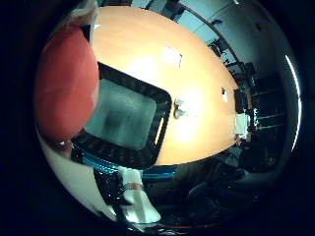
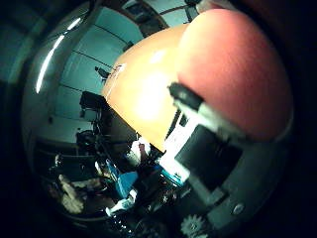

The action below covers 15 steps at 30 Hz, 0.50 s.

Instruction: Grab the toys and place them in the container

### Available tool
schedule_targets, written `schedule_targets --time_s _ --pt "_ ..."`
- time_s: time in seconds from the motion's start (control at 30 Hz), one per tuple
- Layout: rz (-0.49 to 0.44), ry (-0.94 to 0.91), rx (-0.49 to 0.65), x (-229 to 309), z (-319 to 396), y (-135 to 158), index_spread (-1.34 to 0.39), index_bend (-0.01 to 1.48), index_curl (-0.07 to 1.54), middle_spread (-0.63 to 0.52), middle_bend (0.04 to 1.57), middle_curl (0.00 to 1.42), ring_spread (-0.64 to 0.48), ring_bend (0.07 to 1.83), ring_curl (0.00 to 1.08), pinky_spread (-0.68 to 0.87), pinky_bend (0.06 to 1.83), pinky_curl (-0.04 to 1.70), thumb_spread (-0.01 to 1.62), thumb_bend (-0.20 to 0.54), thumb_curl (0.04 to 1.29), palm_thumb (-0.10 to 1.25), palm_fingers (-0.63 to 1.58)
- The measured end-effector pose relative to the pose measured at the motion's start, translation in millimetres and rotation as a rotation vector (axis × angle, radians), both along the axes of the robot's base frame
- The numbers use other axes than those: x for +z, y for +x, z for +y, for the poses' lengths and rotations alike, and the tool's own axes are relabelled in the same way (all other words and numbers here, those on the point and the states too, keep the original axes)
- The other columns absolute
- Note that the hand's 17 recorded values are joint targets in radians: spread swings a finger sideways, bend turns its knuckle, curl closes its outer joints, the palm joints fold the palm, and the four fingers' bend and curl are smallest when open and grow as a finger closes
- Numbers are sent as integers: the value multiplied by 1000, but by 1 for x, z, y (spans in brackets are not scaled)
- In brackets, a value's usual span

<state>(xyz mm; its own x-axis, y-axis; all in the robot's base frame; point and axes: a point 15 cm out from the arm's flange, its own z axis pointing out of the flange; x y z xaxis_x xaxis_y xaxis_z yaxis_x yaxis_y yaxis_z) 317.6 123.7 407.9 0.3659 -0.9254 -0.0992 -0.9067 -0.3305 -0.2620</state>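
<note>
One toy: your red toy (image 2: 233, 69) fills the palm, held above the table (image 1: 147, 59).
Hand (image 2: 208, 144): fingers curled round it.
Container (image 1: 125, 115): black, on the table beneath you.

You get bright glare off the orange table (image 1: 197, 73) in both palm views, with washed-out patches where ceiling light bounces from its top. A strip light (image 2: 52, 52) shows as a curved streak near the rim. Everything bends hard toward the edges, and the corners fall to black. The room beyond the table is dim and murky. The red toy (image 2: 233, 69) sits so close that it looks soft and out of focus.
</note>
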Motion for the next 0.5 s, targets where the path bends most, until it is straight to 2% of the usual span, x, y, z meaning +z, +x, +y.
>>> schedule_targets --time_s 0.03,0.17,0.27,0.33,0.5 --pt "0 -3 10 -1 0 -1 -423 371 778 -227 841 724 -248 1129 688 -324 894 918 1099 -35 429 707 353" --pt "5 -11 33 -2 -1 -3 -455 346 630 -157 602 582 -118 833 535 13 708 821 1076 -34 373 630 78" --pt "5 -18 55 -2 -1 -2 -448 306 540 -97 492 495 -7 667 438 257 615 722 1054 -33 340 576 59" --pt "8 -21 64 -2 -1 -2 -446 269 493 -72 440 452 41 606 395 349 554 657 1042 -33 324 545 83" --pt "28 -30 78 -5 -3 -5 -442 194 422 -57 341 386 116 497 321 435 444 540 1021 -30 302 504 147"
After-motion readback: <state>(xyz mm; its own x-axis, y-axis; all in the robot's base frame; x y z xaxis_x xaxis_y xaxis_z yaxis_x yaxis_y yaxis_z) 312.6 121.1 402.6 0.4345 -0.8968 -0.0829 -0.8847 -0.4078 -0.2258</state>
